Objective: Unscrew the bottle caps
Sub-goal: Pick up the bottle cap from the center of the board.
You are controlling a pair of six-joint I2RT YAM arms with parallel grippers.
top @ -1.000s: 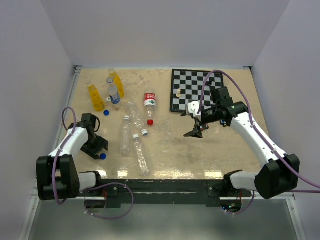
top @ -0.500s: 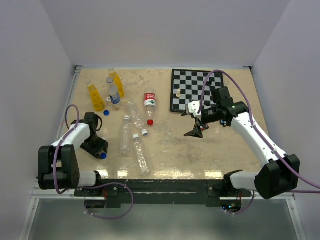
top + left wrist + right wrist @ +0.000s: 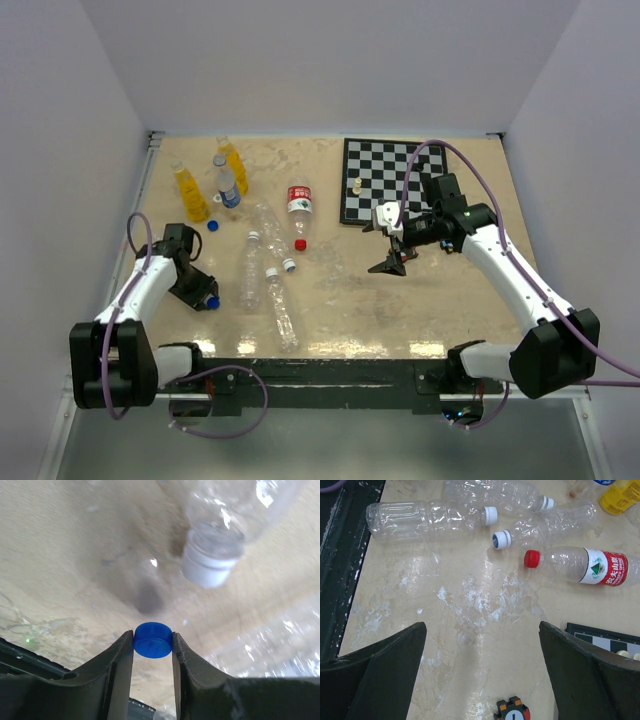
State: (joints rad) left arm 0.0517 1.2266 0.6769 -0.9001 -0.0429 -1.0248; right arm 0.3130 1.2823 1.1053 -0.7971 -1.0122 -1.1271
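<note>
Nearest, at the table's front left, the left gripper [image 3: 152, 637] has its fingers pinched narrow on a loose blue cap [image 3: 153, 641], one pad against each side of it (whether the cap rests on the table [image 3: 440, 310] or hangs just above it, I cannot tell). Just beyond it in the wrist view lies a clear bottle neck [image 3: 235, 510] with a white cap [image 3: 212, 555] screwed on. Three clear unlabelled bottles [image 3: 282, 310] lie on their sides close together in the middle-left of the table, just right of that gripper. Farther right, the right gripper [image 3: 392, 262] hangs over bare table with its fingers spread as wide as they go, holding nothing. Behind the clear bottles lies a red-labelled bottle [image 3: 299, 215] with its red cap [image 3: 299, 244] pointing toward the front. A second blue cap [image 3: 213, 226] sits on the table towards the back left, just in front of two upright orange-yellow bottles [image 3: 189, 195] and an upright blue-and-white labelled bottle [image 3: 228, 186] between them. At the back right is a chessboard [image 3: 400, 185] with a few pale pieces [image 3: 356, 185] on it
</note>
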